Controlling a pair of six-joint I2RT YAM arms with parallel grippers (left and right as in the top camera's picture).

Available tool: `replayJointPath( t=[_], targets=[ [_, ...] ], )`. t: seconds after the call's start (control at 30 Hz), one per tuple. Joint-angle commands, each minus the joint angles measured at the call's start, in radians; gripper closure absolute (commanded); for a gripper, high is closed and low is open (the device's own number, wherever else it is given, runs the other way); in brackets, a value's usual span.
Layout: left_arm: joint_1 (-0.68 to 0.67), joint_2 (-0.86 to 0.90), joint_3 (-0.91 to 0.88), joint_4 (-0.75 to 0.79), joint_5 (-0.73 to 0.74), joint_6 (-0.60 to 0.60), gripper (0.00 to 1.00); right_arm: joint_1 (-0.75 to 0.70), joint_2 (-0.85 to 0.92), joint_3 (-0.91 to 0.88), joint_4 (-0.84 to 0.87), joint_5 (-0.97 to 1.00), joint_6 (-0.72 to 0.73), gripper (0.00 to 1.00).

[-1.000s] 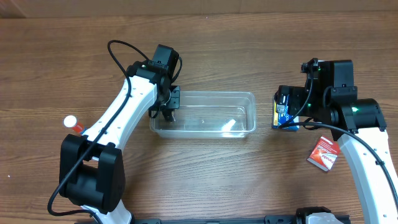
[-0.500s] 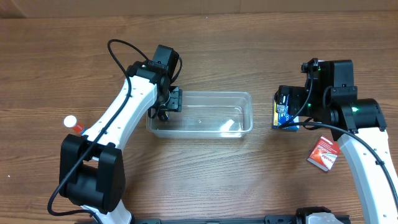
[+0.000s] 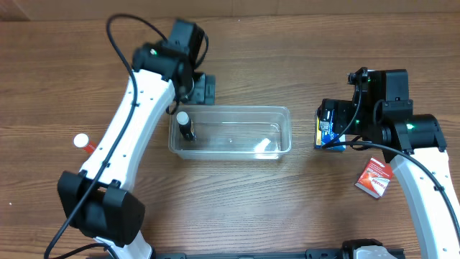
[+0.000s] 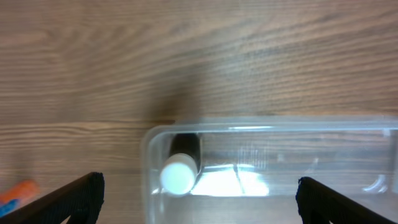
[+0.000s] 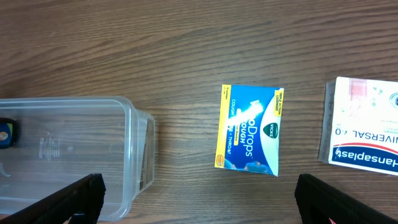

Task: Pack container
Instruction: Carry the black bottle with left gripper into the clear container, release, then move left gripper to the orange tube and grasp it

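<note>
The container [image 3: 286,137], a clear plastic tub, lies at the table's middle. A small black bottle with a white cap [image 3: 186,126] sits in its left end. My left gripper [image 3: 203,89] hangs open behind the tub's back left corner and holds nothing. In the left wrist view the bottle [image 4: 181,168] lies inside the container [image 4: 273,129], between and beyond the open left gripper [image 4: 199,186]. My right gripper [image 3: 332,131] stands open over a blue cough-drops box [image 5: 249,129]. In the right wrist view that gripper [image 5: 199,186] is empty, with the container [image 5: 132,117] at the left.
A white and red plaster box [image 3: 374,178] lies right of the blue box, also in the right wrist view [image 5: 364,130]. An orange tube with a white cap [image 3: 84,142] lies at the far left, its end showing in the left wrist view [image 4: 15,191].
My left gripper opened, let go of the black bottle in the container's left end, and drew back and up. The container slid slightly left. The right arm stayed still.
</note>
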Motion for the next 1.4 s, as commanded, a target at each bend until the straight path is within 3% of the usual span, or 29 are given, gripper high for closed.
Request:
replayJointPath(
  t=[0.0, 0.33, 0.6, 0.83, 1.1, 1.23, 1.37],
  targets=[
    [0.072, -0.025, 0.201, -0.122, -0.099, -0.085, 0.00, 0.004, -0.008, 0.030, 0.002, -0.002, -0.003, 0.00],
    [0.446, -0.259, 0.215, -0.299, -0.079, -0.174, 0.00, 0.004, -0.008, 0.030, 0.003, -0.002, -0.003, 0.00],
    [0.684, -0.384, -0.069, -0.193, -0.005, -0.103, 0.00, 0.004, -0.008, 0.030, 0.003, -0.002, -0.003, 0.00],
    [0.793, -0.264, -0.275, -0.020, 0.124, -0.019, 0.00, 0.004, -0.008, 0.030, 0.003, -0.002, -0.003, 0.00],
    [0.776, -0.032, -0.279, -0.019, 0.135, -0.017, 0.01, 0.004, -0.008, 0.030, 0.002, -0.002, -0.003, 0.00],
    [0.775, 0.035, -0.279, -0.004, 0.135, -0.017, 0.09, 0.004, -0.008, 0.030, 0.002, -0.002, -0.003, 0.00],
    [0.774, 0.074, -0.282, -0.005, 0.136, -0.017, 0.32, 0.004, -0.008, 0.030, 0.002, -0.002, -0.003, 0.00]
  ],
)
